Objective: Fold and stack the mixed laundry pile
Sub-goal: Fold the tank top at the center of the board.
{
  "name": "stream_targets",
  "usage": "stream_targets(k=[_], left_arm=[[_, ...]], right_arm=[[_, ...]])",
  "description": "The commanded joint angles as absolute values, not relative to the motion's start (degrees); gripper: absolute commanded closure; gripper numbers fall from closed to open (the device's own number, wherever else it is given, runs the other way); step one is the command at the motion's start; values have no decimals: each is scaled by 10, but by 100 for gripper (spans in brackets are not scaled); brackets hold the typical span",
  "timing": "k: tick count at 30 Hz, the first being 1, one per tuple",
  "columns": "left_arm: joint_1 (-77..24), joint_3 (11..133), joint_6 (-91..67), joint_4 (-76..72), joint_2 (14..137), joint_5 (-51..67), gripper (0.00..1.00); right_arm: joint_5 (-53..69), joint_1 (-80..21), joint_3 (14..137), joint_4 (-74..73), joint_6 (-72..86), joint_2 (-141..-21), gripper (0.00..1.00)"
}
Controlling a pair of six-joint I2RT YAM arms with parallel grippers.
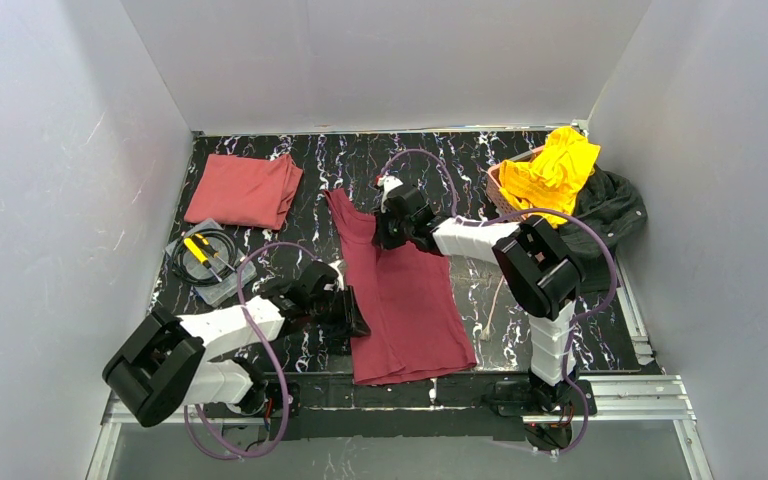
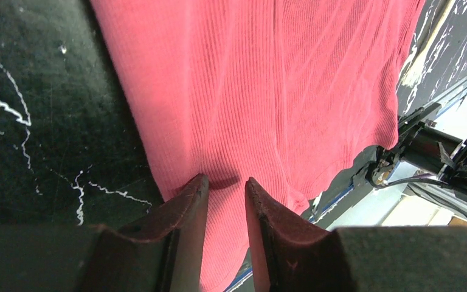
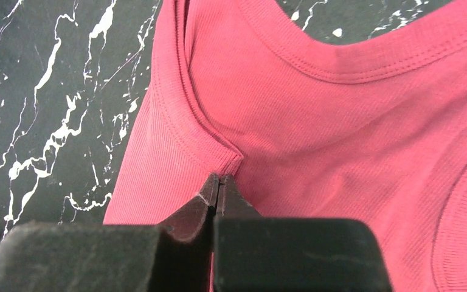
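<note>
Lengthwise, the maroon tank top [image 1: 405, 295] lies on the counter [image 1: 360, 160] between both arms: right pincer [image 3: 219, 180] pinches its far armhole seam, left pincer [image 2: 225, 184], slightly spread, straddles its near-left edge.

A tank top [image 1: 405, 300] lies flat in the middle of the table [image 1: 360, 165], running from far left to near right. The left gripper [image 1: 352, 318] is at its near left edge, the right gripper [image 1: 385, 225] on its far end. A folded shirt [image 1: 243, 189] lies at the far left, with a tray of tools [image 1: 228, 285] just nearer. At the far right a basket [image 1: 497, 185] holds a crumpled shirt [image 1: 555, 165], and a loose garment [image 1: 610, 205] lies just right of it. A cord [image 1: 487, 318] lies right of the tank top.
</note>
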State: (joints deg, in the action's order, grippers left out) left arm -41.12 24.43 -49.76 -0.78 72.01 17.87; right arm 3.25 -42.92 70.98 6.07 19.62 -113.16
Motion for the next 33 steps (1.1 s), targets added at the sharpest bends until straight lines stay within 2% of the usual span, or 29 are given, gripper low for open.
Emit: stream_targets(k=[1,24,26,29,33], left_arm=[[-417,205,-496,40,697,180,72],[-422,198,-502,67,650,186,70],[-422,203,-497,69,646,192,67],[-422,222,-478,83,627,202,59],[-423,264,-452,94,604,235,48]], right_arm=[[12,-415,704,73,193,-1101,99],[-38,-402,716,39,215,-1125,99],[-23,-402,725,35,210,-1128,90],[-4,-402,740,22,196,-1110,61],[15,-401,751,-36,170,-1055,35]])
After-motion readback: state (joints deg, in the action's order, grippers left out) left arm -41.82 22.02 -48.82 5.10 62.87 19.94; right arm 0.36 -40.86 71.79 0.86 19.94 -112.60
